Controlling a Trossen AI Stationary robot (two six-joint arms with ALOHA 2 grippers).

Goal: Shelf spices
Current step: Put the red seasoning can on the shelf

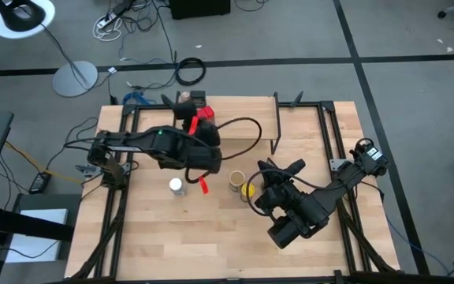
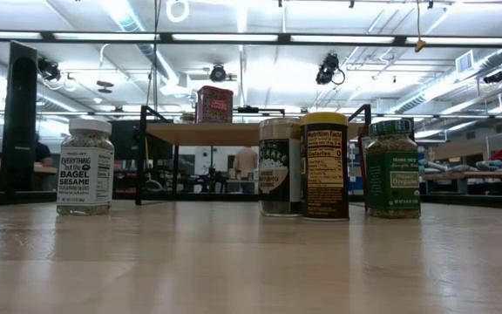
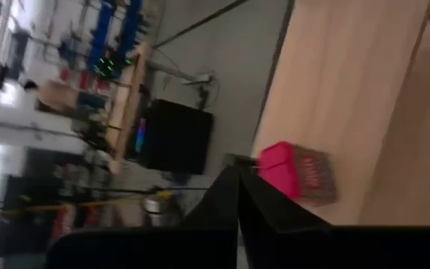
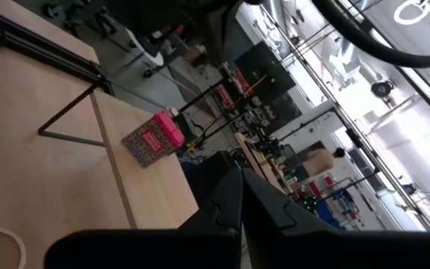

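Left hand closed, empty, near boxy red tin — pale wooden shelf

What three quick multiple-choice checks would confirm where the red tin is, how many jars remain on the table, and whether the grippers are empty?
1. Where does the red tin stand?
A. On the shelf top board
B. On the table beside the yellow-lidded jar
C. In the right gripper

2. How many jars does the low view show standing on the table?
A. Two
B. Four
C. Six

3. How are the left gripper and right gripper?
A. Both open
B. Left shut on a jar
C. Both shut, holding nothing

Answers:
1. A: in the low view the tin sits on the shelf's light board.
2. B: the white-lidded sesame jar, a dark jar, the yellow-lidded jar and the green jar.
3. C: each wrist view shows its fingers pressed together with nothing between.
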